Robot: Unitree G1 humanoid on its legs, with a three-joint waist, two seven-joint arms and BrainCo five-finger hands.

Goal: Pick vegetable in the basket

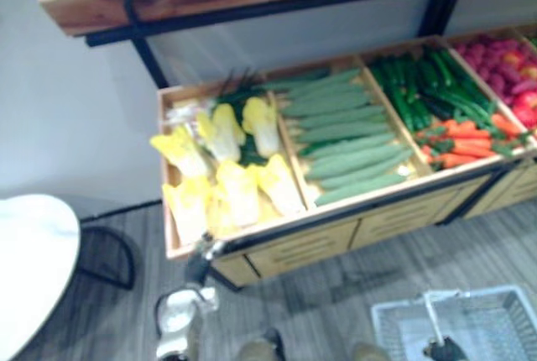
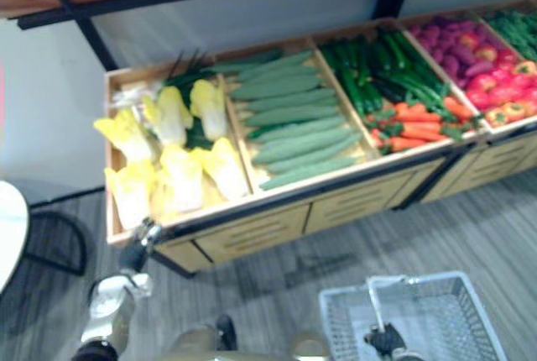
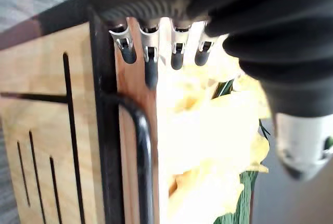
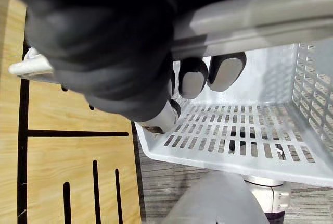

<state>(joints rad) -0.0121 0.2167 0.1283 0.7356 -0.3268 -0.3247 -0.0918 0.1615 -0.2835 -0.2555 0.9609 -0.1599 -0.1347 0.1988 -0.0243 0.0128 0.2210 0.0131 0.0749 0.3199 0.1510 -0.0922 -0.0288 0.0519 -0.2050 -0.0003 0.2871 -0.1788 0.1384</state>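
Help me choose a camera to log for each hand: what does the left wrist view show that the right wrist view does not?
Left wrist view: the left hand, fingers straight, at the edge of the wooden stand by a black rail, with yellow cabbages just past it. Right wrist view: the right hand curled round the handle of the grey basket, whose slotted bottom is bare where visible. Both: the stand's light front panel with black slots.

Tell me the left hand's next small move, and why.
Probably reach the left hand forward over the crate's front edge onto the nearest yellow cabbage: its fingers are open there, while the right hand holds the empty basket.
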